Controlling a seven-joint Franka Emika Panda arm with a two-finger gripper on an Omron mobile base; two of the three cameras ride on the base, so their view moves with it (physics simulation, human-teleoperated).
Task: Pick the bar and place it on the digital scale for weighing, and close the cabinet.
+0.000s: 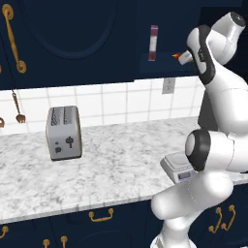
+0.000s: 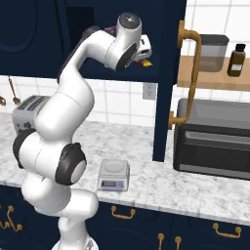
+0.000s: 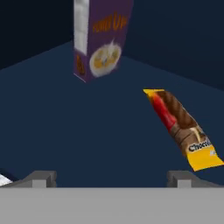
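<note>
Orange-yellow bar [image 3: 181,127] lies flat on the cabinet [image 3: 65,131] shelf, right of frame centre. Shift the gripper [image 3: 111,177], fingers spread and empty, rightward to straddle its narrow width before closing.

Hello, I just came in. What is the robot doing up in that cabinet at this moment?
The white arm has its gripper inside the open dark navy wall cabinet, with fingers apart and holding nothing. On the shelf ahead lies the flat orange-yellow and brown snack bar, slightly off to one side of the fingers, beside an upright purple box. The small light-grey digital scale sits bare on the marble counter below. The grey toaster stands farther along.
</note>
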